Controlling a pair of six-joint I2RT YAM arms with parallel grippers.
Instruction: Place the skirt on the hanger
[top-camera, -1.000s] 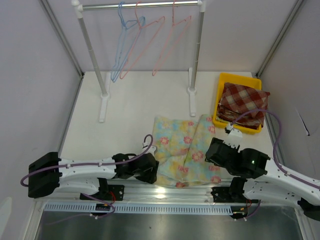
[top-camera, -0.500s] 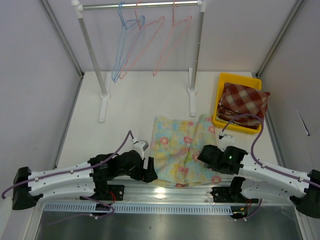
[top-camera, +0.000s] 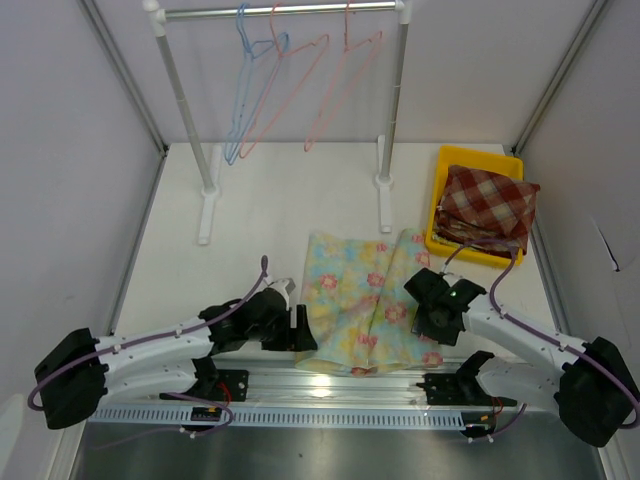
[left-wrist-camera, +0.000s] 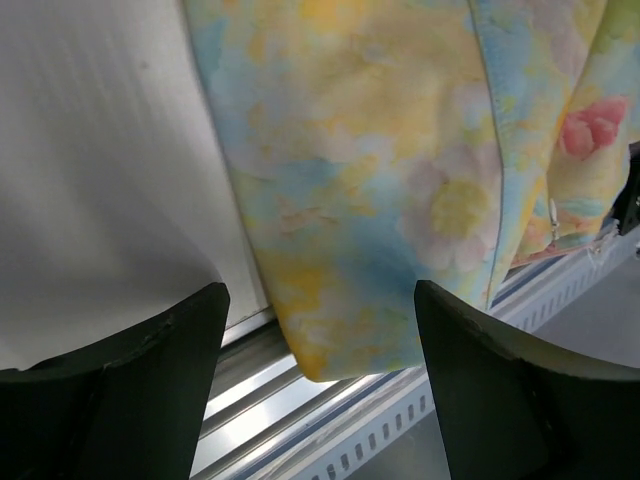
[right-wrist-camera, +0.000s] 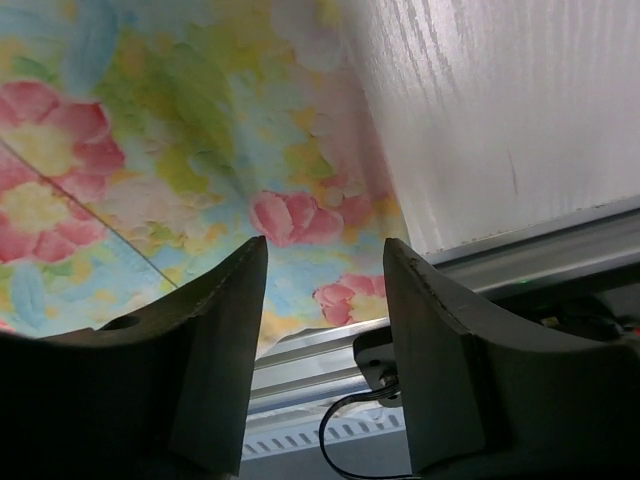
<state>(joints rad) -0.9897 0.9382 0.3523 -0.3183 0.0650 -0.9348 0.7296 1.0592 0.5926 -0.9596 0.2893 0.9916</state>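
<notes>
I have both arms laid low and turned inward along the near edge of the surface (top-camera: 270, 210), each reaching from its outer corner toward the skirt (top-camera: 365, 295). The left arm (top-camera: 150, 345) runs nearly flat, its wrist pointing right. That puts the left fingers (left-wrist-camera: 130, 390) at the skirt's near-left corner. The right arm (top-camera: 520, 335) bends in from the right with its wrist tipped down, and the right fingers (right-wrist-camera: 440, 370) are over the skirt's right side, close to its front corner.

The skirt lies spread out at the front middle of the surface, with its near hem hanging a little over the metal rail (top-camera: 320, 385). I see bare surface to its left and behind it, as far as the feet of the rack (top-camera: 280, 12), where three hangers (top-camera: 270, 48) hang. The yellow bin (top-camera: 480, 153) with a checked cloth (top-camera: 487, 205) sits just behind the right wrist.

The left fingers are spread wide and released, and the skirt's corner shows in the gap below them. I cannot tell whether the tips touch the cloth. The right fingers are parted less widely above the skirt's right edge, with nothing pinched between them
</notes>
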